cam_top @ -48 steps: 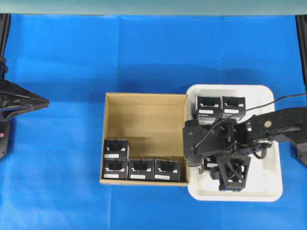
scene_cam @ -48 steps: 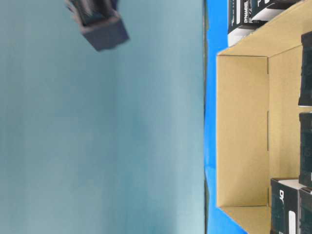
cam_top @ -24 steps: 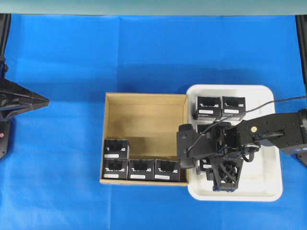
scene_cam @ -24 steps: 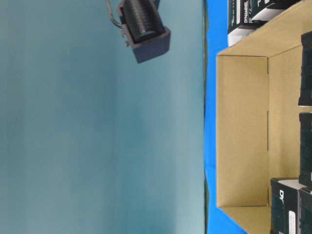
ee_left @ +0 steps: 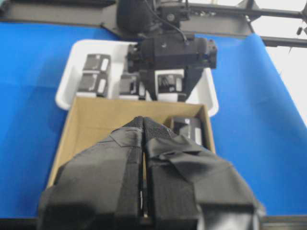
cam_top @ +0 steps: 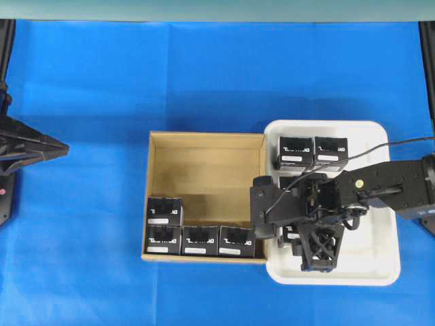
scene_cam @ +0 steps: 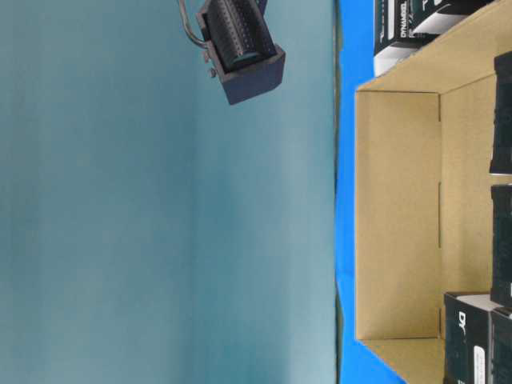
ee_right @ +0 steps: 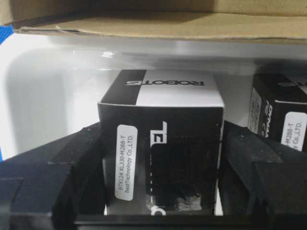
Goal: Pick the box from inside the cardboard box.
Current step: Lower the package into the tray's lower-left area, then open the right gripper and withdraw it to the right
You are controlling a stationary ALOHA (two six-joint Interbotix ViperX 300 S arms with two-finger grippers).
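A box [ee_right: 160, 143] is being clamped between the right gripper [ee_right: 160, 191] fingers inside the white tray [cam_top: 380, 268], just beside the cardboard box [cam_top: 204, 163] wall; only the wrist view is showing this grip; the left gripper [ee_left: 143, 167] jaws are being held together well clear of the carton.

Right arm: over the last second it has moved down, its dark forward housing now overlapping the carton's right wall in the overhead view.
Right gripper [cam_top: 299, 234]: moved lower in the overhead view and slightly left over the white tray [cam_top: 380, 272]; most of the shift came early in the second.
Table-level view: the arm's dark housing [scene_cam: 240, 48] has come further into frame from the top edge, and now looks sharp, not blurred.
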